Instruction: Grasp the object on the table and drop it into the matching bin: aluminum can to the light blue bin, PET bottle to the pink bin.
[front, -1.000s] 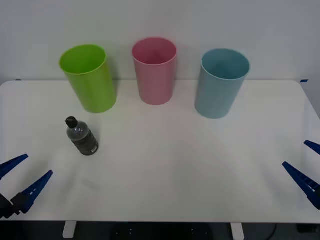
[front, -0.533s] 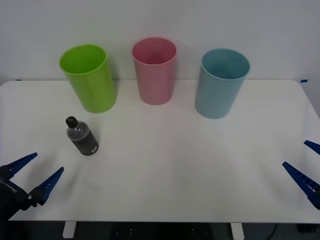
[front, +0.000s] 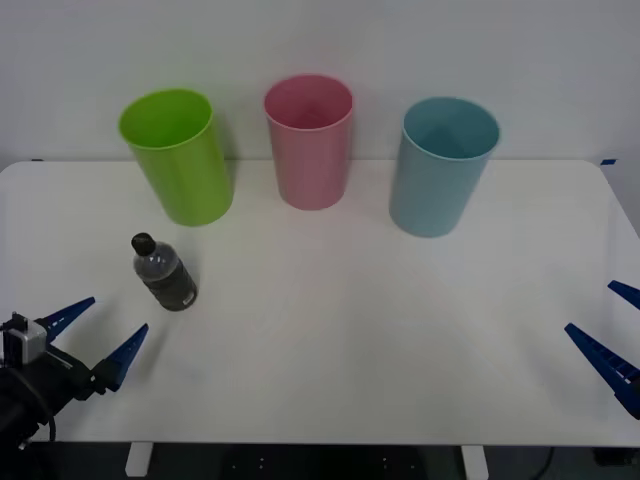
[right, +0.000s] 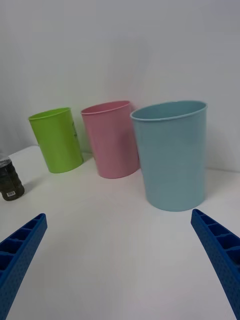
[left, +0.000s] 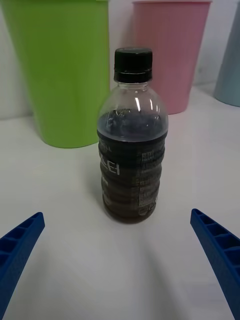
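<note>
Near the PET bottle (front: 164, 272), left hand (front: 97, 335) closer than before, wide open, empty.

Bright, even, diffuse lighting; table (front: 400, 330) nearly blown out, soft faint shadows beside bins, small glints on PET bottle (left: 132, 145) shoulder, focus sharp.

A plain pale wall (front: 320, 40) runs behind everything, bare and evenly lit, with soft shadows low down on it. The white worktop (front: 400, 330) spreads wide before it, its far corners rounded and its surface matt, catching a gentle light from above. Under its near edge, two white legs (front: 138, 460) show against a dark floor (front: 300, 465).
</note>
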